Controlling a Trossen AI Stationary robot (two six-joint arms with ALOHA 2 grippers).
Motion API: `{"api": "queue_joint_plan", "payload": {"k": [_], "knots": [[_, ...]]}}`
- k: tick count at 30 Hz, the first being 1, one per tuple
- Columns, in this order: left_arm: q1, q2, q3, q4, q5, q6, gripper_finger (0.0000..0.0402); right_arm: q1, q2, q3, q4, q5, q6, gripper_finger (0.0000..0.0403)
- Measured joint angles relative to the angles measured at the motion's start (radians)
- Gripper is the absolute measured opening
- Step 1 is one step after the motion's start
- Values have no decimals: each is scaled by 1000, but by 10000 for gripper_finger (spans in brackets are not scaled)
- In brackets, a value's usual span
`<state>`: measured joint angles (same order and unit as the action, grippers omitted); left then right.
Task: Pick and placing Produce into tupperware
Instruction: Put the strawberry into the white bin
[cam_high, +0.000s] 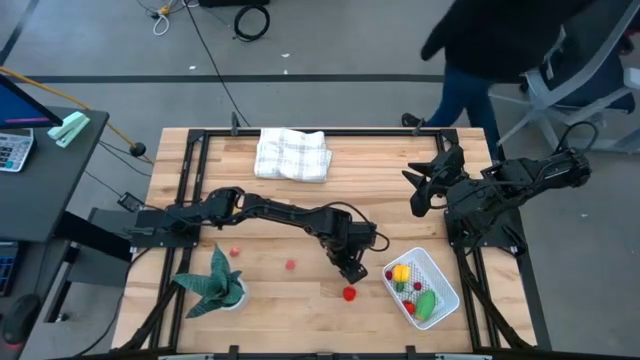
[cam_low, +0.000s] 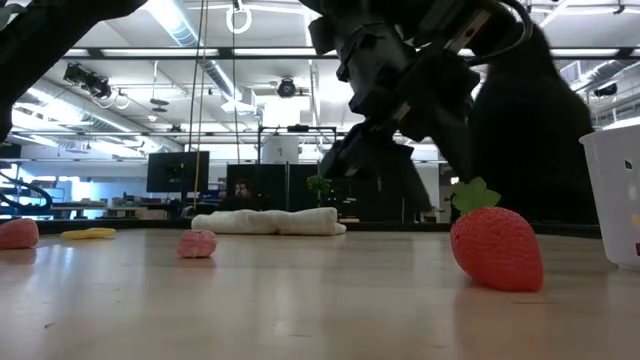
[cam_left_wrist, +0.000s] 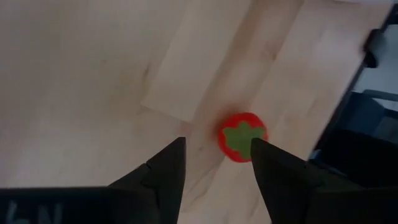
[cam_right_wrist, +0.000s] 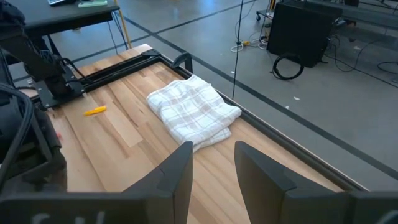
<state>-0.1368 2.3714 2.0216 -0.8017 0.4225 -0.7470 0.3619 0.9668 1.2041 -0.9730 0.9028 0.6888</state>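
Spanning the scene is a wooden table (cam_high: 300, 215), and the left arm (cam_high: 270, 212) reaches across it from the left side toward the near right part. Its left gripper (cam_high: 350, 268) hangs just above and behind a red strawberry (cam_high: 349, 293), fingers (cam_left_wrist: 168, 168) parted fairly wide and holding nothing; in the left wrist view the berry (cam_left_wrist: 242, 136) lies on the wood beyond the tips, nearer one finger than the other. The right arm (cam_high: 500, 190) waits folded at the table's right edge, its right gripper (cam_right_wrist: 211, 168) pointing left across the table with its fingers narrowly apart and empty. A white checked cloth (cam_high: 292, 155) lies folded near the far edge, and a green spiky potted plant (cam_high: 218, 283) stands near the front left. The white tupperware (cam_high: 447, 290) sits at the near right, just right of the strawberry, with a yellow piece (cam_high: 400, 272), a green piece (cam_high: 427, 305) and small red bits inside. Two small pinkish pieces (cam_high: 290, 265) (cam_high: 235, 252) lie well apart on the bare wood between plant and gripper
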Motion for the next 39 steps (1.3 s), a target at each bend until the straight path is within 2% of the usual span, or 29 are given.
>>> {"api": "queue_joint_plan", "payload": {"k": [11,17,31,39], "knots": [[-50,0,0,71,7,-28,180,0,0,-1,-19,0,0,128],[-53,0,0,72,-61,-27,177,0,0,-1,-19,0,0,128],[-47,0,0,72,-69,-24,175,0,0,-1,-22,0,41,128],[-59,0,0,79,-130,0,176,0,0,-1,-22,0,42,128]]}}
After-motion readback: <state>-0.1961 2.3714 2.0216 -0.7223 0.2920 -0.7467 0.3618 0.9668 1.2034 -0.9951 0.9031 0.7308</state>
